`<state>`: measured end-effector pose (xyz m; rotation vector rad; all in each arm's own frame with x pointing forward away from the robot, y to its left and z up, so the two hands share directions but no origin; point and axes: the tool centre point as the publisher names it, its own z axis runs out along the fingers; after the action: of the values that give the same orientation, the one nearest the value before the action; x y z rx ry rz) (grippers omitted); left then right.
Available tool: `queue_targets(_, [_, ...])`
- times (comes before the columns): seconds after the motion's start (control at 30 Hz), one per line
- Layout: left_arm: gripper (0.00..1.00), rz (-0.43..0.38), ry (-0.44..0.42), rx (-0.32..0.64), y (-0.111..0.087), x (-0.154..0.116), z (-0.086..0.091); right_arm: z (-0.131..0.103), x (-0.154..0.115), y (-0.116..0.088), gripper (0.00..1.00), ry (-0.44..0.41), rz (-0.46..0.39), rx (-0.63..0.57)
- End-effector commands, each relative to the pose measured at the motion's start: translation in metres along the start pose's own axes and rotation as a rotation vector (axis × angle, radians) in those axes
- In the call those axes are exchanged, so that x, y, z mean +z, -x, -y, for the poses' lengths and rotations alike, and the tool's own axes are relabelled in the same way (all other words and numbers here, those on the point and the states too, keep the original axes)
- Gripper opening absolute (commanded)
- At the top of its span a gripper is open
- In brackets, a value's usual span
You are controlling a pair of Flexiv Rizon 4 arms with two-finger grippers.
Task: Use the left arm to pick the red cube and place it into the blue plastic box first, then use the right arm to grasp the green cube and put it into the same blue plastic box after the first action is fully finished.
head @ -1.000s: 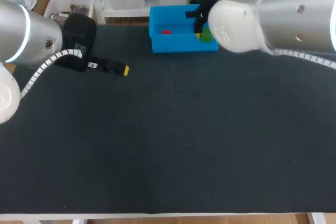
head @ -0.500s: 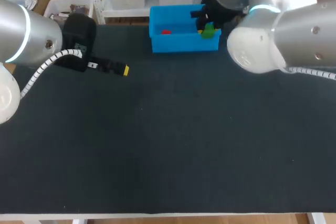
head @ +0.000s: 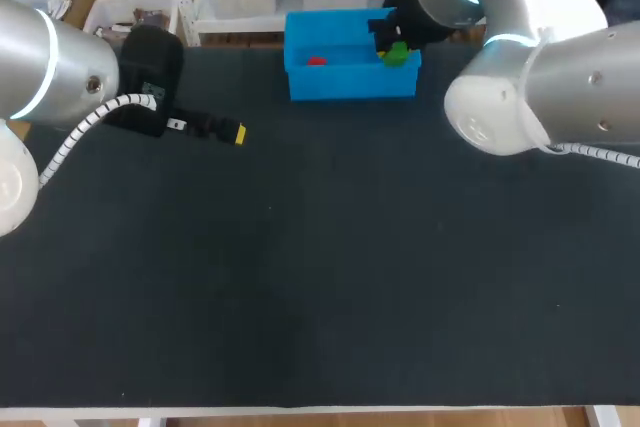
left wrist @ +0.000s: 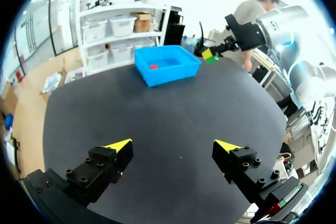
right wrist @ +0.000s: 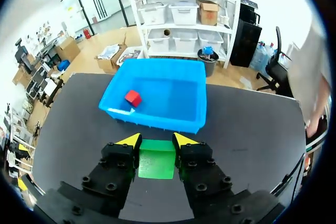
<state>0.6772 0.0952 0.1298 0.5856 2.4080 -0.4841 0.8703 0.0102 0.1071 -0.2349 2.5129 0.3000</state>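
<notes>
Dark tabletop [head: 300, 297]: small red cube [head: 316, 61] lies inside the blue plastic box [head: 340, 84], left gripper [left wrist: 173, 148] gapes empty. Right gripper [right wrist: 156, 142] clamps the green cube [right wrist: 156, 165] by the box's rim; next, probably: centre over it, release.

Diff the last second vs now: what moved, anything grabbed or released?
The right arm swung its elbow outward to the robot's right, uncovering the blue plastic box; the right gripper, still shut on the green cube, edged slightly farther back at the box's right end. Nothing released. Red cube in the box, the box itself and the open left gripper stayed put.
</notes>
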Motion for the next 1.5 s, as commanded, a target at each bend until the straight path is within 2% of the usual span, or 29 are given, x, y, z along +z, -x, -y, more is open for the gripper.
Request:
queue_targets(0.03, [1.0,0.002,-0.007,0.002,-0.001,0.0,-0.002,-0.001,0.025,0.023,0.0,0.019,-0.023,-0.004])
queue_targets(0.37, [1.0,0.002,-0.007,0.002,-0.001,0.0,-0.002,-0.007,0.067,0.06,0.0,0.039,-0.026,-0.029])
queue_targets(0.6, [1.0,0.002,-0.007,0.002,-0.001,0.0,-0.002,-0.006,0.09,0.074,0.0,0.063,-0.01,-0.039])
queue_targets(1.0, [1.0,0.002,-0.007,0.002,-0.001,0.0,-0.002,-0.004,0.122,0.065,0.0,0.071,-0.039,-0.037])
queue_targets(1.5, [1.0,0.002,-0.007,0.002,-0.001,0.0,-0.002,0.0,0.132,0.062,0.0,0.079,-0.072,-0.017])
